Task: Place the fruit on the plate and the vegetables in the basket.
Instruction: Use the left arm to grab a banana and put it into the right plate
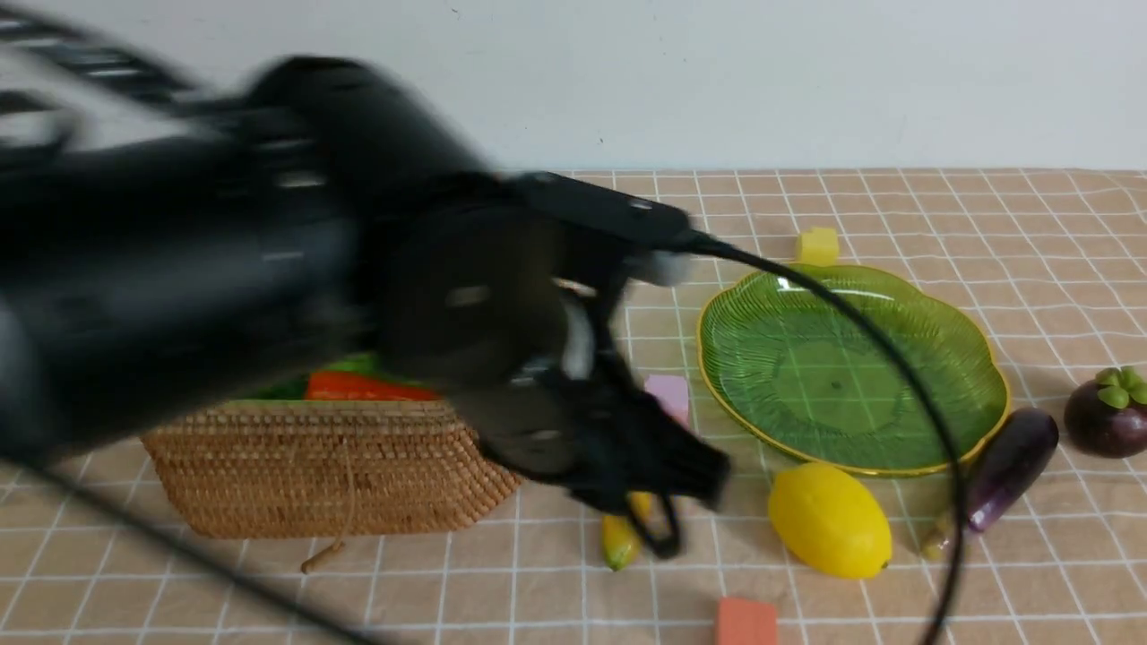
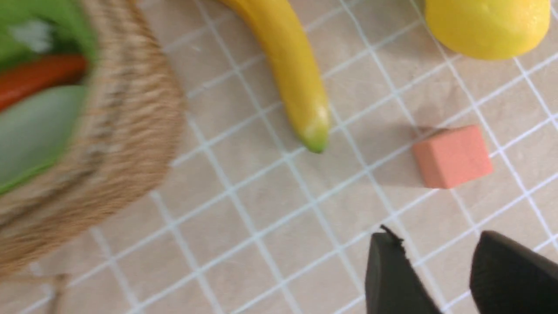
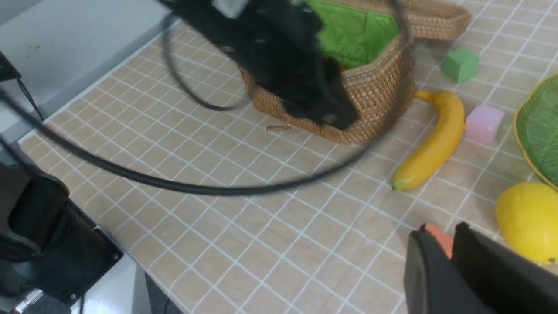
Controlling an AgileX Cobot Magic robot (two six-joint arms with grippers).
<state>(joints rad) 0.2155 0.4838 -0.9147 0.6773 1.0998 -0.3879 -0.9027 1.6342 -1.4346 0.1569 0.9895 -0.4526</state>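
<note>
Banana [image 3: 431, 141]: lies on the checked cloth between the wicker basket [image 1: 332, 470] and the lemon [image 1: 829, 520], beside a pink foam cube [image 3: 484, 123]. Probably a light, stiff, smooth-skinned replica; the curved middle looks the surest hold.

Left gripper [image 2: 440, 270]: jaws partly apart, empty, above the cloth short of the banana's tip.

Right gripper [image 3: 453, 257]: jaws narrow; whether fully shut I cannot tell.

Green plate [image 1: 981, 358]: bare.

No readable text, label, brand, number or sign appears on anything.
</note>
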